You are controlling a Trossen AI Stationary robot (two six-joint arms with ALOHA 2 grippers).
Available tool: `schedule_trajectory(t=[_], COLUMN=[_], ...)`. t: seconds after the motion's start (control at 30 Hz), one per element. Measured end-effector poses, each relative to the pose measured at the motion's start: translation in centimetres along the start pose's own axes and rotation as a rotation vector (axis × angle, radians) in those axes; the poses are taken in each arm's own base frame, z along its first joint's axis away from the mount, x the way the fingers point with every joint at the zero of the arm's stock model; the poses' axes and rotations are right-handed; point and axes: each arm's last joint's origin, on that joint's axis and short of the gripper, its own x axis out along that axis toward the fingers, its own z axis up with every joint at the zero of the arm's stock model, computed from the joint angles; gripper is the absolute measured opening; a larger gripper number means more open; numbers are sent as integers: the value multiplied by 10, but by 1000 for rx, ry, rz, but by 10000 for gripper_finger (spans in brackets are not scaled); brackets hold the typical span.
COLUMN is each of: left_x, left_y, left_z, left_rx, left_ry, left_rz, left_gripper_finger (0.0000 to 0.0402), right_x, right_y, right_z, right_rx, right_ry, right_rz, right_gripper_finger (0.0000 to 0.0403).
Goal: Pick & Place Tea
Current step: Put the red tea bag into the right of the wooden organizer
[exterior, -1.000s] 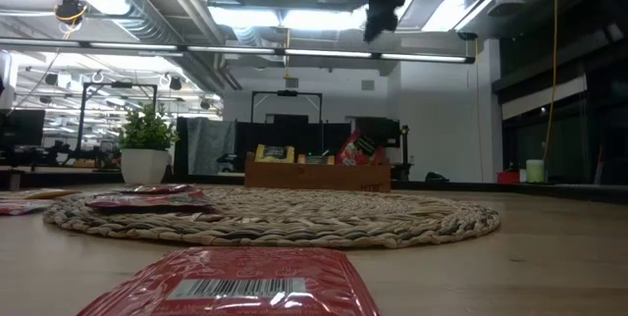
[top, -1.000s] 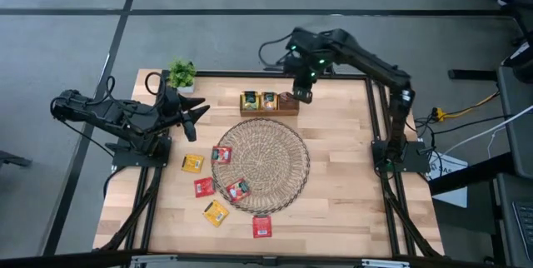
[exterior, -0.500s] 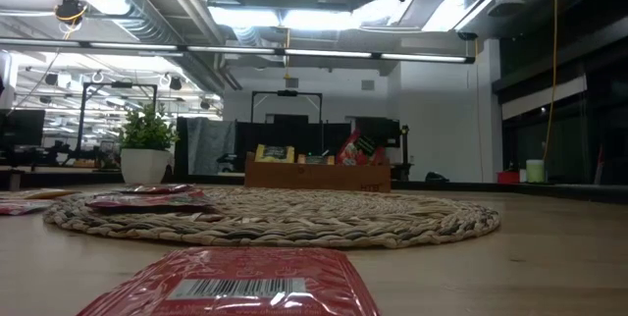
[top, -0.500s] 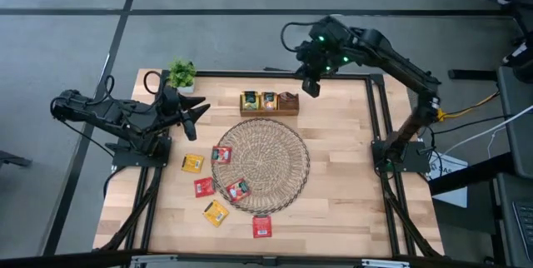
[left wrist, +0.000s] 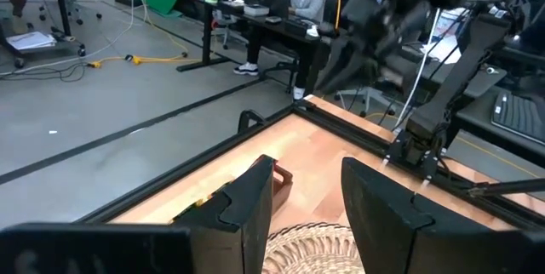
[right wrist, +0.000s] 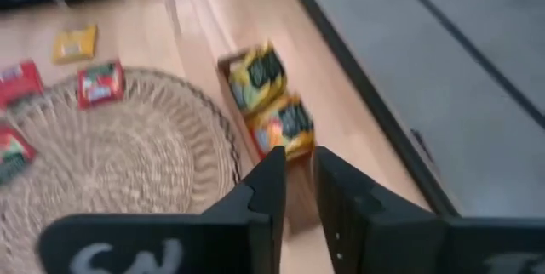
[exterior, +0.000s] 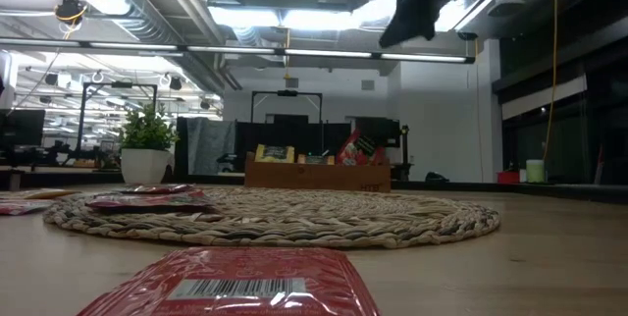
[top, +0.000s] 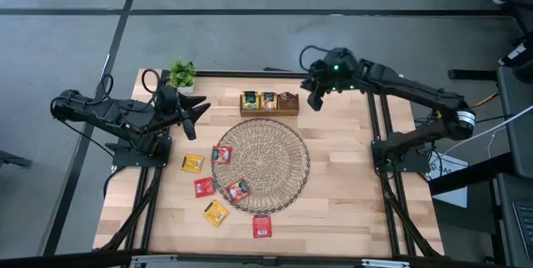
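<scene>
High view layout: a wooden table (top: pixel 333 185) is seen from above, with a round wicker mat (top: pixel 261 165) at its centre and a small wooden box (top: pixel 269 104) just behind the mat.
Box contents: yellow sachets fill two compartments; a red one shows in the third, seen upright in the low view (exterior: pixel 359 148). The box is judged to be the drop-off point.
Loose tea: two red sachets lie on the mat's left part (top: pixel 222 155), (top: pixel 238 190); four more lie on the bare wood left of and in front of the mat, namely an orange one (top: pixel 193 163), a red one (top: pixel 203 187), a yellow one (top: pixel 216 212) and a red one (top: pixel 262 226).
Right gripper (top: pixel 316 100): held in the air just right of the box, nothing between its fingers (right wrist: pixel 271 191); a narrow gap is seen between them in the right wrist view.
Left gripper (top: pixel 200 111): parked at the table's left edge beside the potted plant (top: pixel 181 74), fingers (left wrist: pixel 245 208) apart and empty, kept clear of the working area.
Progress, as judged: part done; six sachets are not yet in the box.
</scene>
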Motion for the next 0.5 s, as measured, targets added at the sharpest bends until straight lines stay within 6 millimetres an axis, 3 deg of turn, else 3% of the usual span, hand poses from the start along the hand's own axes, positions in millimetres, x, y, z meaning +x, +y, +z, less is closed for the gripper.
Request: schedule_trajectory(t=[0.13, 0.37, 0.5], left_x=[0, 0, 0], left_y=[-1, 0, 0], left_z=[1, 1, 1], left_rx=[-12, -13, -14], left_ry=[-9, -12, -13], left_rz=[-5, 3, 4], left_gripper_finger=[136, 136, 136], right_x=[21, 42, 54], right_y=[-2, -12, -22], right_z=[-21, -41, -46], right_rx=[10, -29, -40], right_ry=[96, 155, 180], right_rz=[-1, -11, 55], right_gripper_finger=[121, 229, 258])
